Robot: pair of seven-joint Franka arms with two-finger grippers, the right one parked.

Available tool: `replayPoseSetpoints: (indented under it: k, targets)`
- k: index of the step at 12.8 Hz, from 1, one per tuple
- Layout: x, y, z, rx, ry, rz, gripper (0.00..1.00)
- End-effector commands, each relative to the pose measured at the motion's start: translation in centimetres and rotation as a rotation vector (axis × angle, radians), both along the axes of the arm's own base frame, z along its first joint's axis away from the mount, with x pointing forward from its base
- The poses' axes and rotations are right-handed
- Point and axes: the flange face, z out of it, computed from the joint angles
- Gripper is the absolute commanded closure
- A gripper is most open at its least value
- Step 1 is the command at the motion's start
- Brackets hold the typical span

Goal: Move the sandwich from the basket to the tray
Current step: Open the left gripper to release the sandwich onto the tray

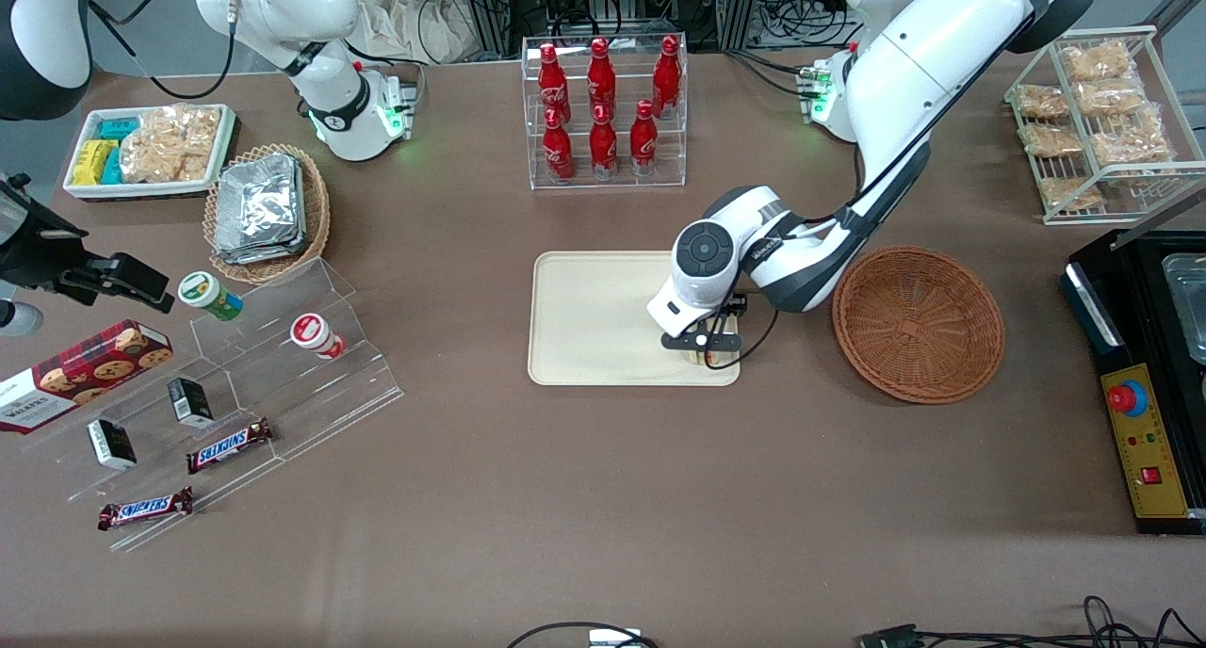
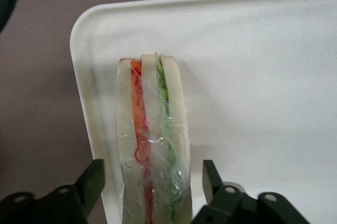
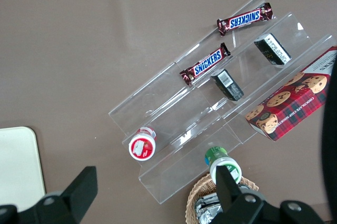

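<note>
Left wrist view: sandwich point(image 2: 152, 145) stands on edge between the spread fingers point(image 2: 90, 184) of the gripper point(image 2: 152, 192), gaps either side, so it looks released; long axis runs straight away from the wrist, along the tray point(image 2: 253, 77) rim by a corner. Front view: gripper point(image 1: 702, 342) is low over the tray's corner nearest the basket point(image 1: 919, 323), which looks empty. Next move is likely straight up.

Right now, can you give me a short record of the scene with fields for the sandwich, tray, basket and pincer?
sandwich: standing on its edge on the tray, near one corner, in clear wrap
tray: cream, flat on the table, holds only the sandwich
basket: brown wicker, empty, beside the tray
pincer: low over the tray corner, open, one finger on each side of the sandwich, not touching it
</note>
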Motion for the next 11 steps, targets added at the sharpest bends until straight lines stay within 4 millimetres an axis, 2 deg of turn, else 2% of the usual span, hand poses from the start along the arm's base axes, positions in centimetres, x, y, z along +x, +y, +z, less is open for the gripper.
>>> replayPoseSetpoints:
  k: [1, 3, 5, 6, 7, 8, 10, 11]
  targets:
    - [0.1, 0.0, 1.1, 0.008, -0.019, 0.019, 0.0]
    - [0.2, -0.1, 1.2, 0.007, -0.021, 0.019, 0.0]
    - [0.4, -0.3, 2.6, 0.009, -0.037, 0.017, 0.0]
    - [0.8, -0.5, 3.9, 0.014, -0.035, 0.033, 0.0]
    - [1.3, -0.3, 6.1, 0.022, -0.022, 0.05, 0.0]
    - [1.7, -0.2, 9.1, 0.028, -0.028, 0.078, 0.0]
    - [2.0, 0.6, 16.5, 0.033, -0.061, 0.107, 0.0]
    - [2.5, 2.0, 20.3, 0.023, -0.056, 0.098, 0.0]
